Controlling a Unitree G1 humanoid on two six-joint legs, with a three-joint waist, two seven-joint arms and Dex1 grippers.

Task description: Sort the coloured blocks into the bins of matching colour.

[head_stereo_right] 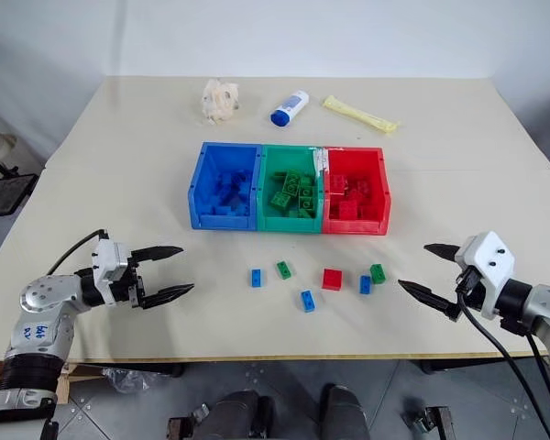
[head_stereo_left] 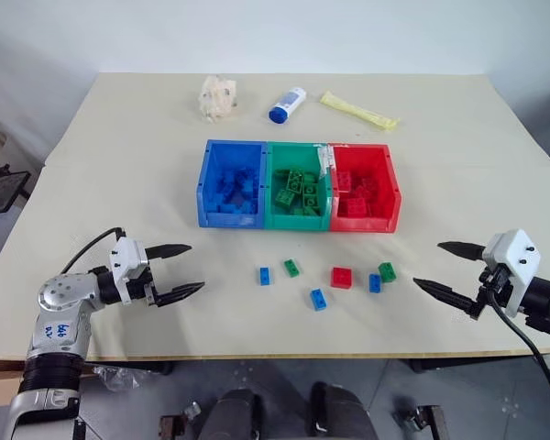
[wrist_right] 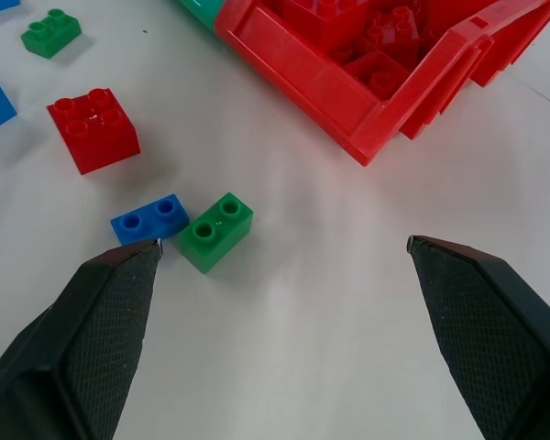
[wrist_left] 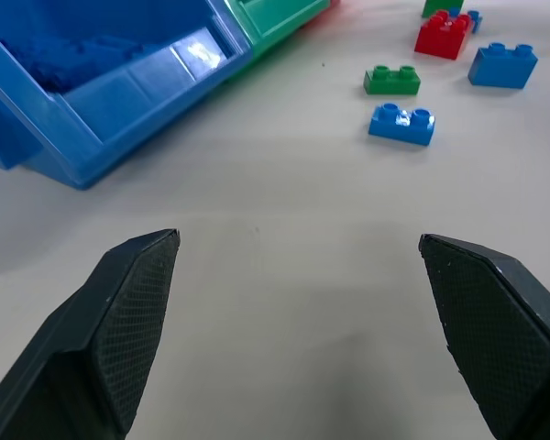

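Three joined bins stand mid-table: blue (head_stereo_left: pixel 227 218), green (head_stereo_left: pixel 298 222) and red (head_stereo_left: pixel 365 224), each holding bricks of its own colour. Several loose blocks lie in front of them: a blue one (head_stereo_left: pixel 264 275), a green one (head_stereo_left: pixel 291 268), a blue one (head_stereo_left: pixel 318 299), a red one (head_stereo_left: pixel 341 277), then a blue (head_stereo_left: pixel 374 282) and a green (head_stereo_left: pixel 387 271) side by side. My left gripper (head_stereo_left: pixel 196 267) hovers open left of the blocks, holding nothing. My right gripper (head_stereo_left: pixel 427 264) is open to their right, nearest the blue (wrist_right: pixel 149 220) and green (wrist_right: pixel 215 231) pair.
Along the table's far side lie a crumpled pale wad (head_stereo_left: pixel 217 96), a white bottle with a blue cap (head_stereo_left: pixel 288 104) and a yellow packet (head_stereo_left: pixel 358 110). The table's front edge (head_stereo_left: pixel 284 353) runs just below both grippers.
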